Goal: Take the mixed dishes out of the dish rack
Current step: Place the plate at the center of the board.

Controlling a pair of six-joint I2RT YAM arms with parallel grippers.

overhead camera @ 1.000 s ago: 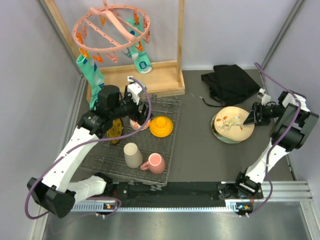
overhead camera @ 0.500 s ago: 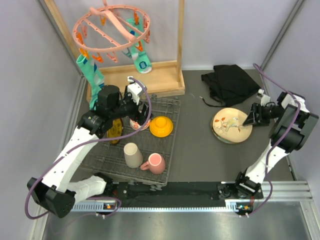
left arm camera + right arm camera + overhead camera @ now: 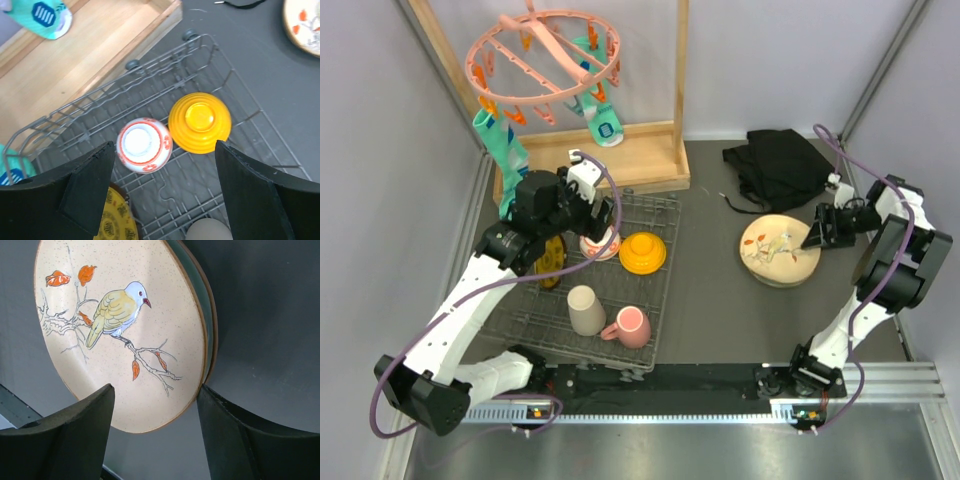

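Directly beneath the released left end effector [image 3: 165, 146] sits the red-white bowl [image 3: 144, 144] in the dish rack [image 3: 156, 74].

Left end effector [image 3: 164, 147] hangs with jaws apart; right end effector [image 3: 155, 390] likewise.

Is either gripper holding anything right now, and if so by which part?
Nothing is held. The left gripper hangs open above the red-white bowl in the dish rack. The right gripper is open, its jaws apart at the bird-painted plate's rim.

Rack [image 3: 530, 312]: dark wire metal. Plate [image 3: 125, 340]: speckled, glossy ceramic. Orange bowl [image 3: 200, 122]: ribbed, glossy. Frame [image 3: 75, 65]: bare wood. Cloth [image 3: 780, 165]: black, matt.
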